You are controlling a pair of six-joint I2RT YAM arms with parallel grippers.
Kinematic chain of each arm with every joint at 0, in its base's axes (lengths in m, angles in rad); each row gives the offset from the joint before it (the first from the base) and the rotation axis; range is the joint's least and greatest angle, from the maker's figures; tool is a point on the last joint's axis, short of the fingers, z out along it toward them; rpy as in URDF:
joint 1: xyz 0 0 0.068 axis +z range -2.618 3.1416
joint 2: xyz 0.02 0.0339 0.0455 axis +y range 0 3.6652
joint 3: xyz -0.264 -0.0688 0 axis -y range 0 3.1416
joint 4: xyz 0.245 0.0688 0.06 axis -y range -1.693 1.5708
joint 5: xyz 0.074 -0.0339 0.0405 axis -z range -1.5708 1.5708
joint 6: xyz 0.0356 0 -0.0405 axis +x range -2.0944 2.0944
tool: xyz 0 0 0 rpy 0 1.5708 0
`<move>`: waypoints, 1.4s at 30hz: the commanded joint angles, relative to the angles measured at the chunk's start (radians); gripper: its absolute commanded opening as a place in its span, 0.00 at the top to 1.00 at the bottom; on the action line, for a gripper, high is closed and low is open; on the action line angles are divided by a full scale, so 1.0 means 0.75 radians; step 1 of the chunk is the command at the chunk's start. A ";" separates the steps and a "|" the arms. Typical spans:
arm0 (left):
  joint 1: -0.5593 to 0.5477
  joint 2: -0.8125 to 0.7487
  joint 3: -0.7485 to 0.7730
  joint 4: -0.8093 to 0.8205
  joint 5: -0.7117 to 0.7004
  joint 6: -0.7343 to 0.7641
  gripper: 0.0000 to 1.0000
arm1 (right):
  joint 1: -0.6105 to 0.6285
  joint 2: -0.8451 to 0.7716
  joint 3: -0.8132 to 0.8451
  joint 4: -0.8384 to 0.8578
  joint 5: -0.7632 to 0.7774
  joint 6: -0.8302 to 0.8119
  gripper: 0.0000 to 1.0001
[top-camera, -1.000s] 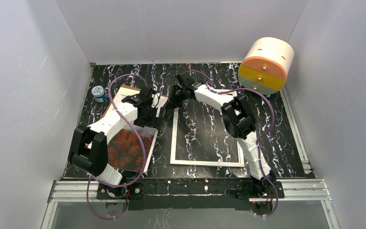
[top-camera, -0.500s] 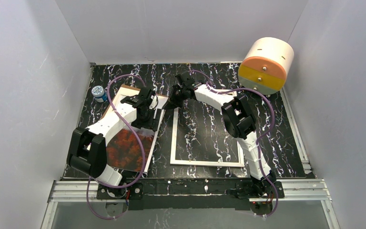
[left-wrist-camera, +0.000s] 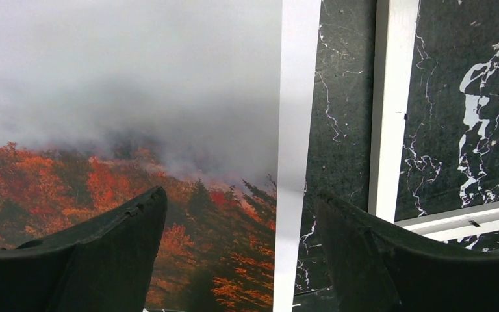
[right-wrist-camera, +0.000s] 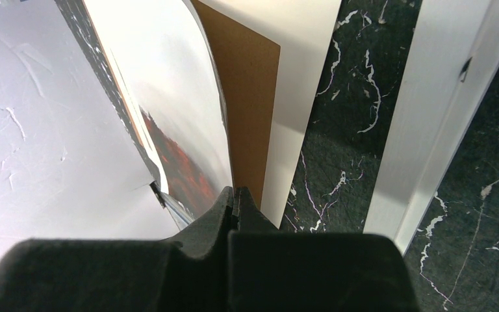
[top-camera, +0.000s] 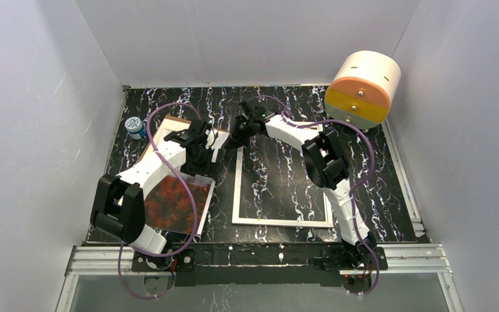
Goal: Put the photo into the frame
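Observation:
The photo [top-camera: 179,201], an orange forest under grey mist with a white border, lies at the left on a brown backing board [top-camera: 174,119]. My left gripper [left-wrist-camera: 240,208] hangs open just above it, straddling its right border, with one finger over the print and the other over the marble. The right gripper [right-wrist-camera: 235,194] is shut on the photo [right-wrist-camera: 175,110] at its far right corner, and the paper curls up into the closed jaws. The frame [top-camera: 237,188], with its narrow white rim, lies flat to the right of the photo [left-wrist-camera: 136,117]. Its rim [left-wrist-camera: 390,97] shows in both wrist views.
A white-and-orange drum [top-camera: 362,88] stands at the back right. A small blue-and-white jar [top-camera: 134,126] sits at the back left by the wall. A white sheet [right-wrist-camera: 305,78] lies under the brown board [right-wrist-camera: 247,97]. Grey walls close in three sides.
The left gripper's jaws widened a little, and its wrist shifted slightly over the photo. The right arm has kept its hold and place.

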 commanded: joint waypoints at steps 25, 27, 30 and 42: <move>-0.024 0.030 -0.043 -0.012 -0.065 0.026 0.13 | -0.008 -0.052 0.024 -0.004 -0.009 -0.002 0.99; -0.024 0.029 -0.045 -0.012 -0.057 0.030 0.12 | -0.008 -0.052 0.024 -0.004 -0.008 -0.002 0.99; -0.026 0.026 -0.049 -0.012 -0.049 0.033 0.11 | -0.008 -0.050 0.025 -0.004 -0.009 0.000 0.99; -0.028 0.021 -0.027 -0.029 -0.136 0.021 0.31 | -0.008 -0.050 0.016 -0.005 -0.004 -0.003 0.99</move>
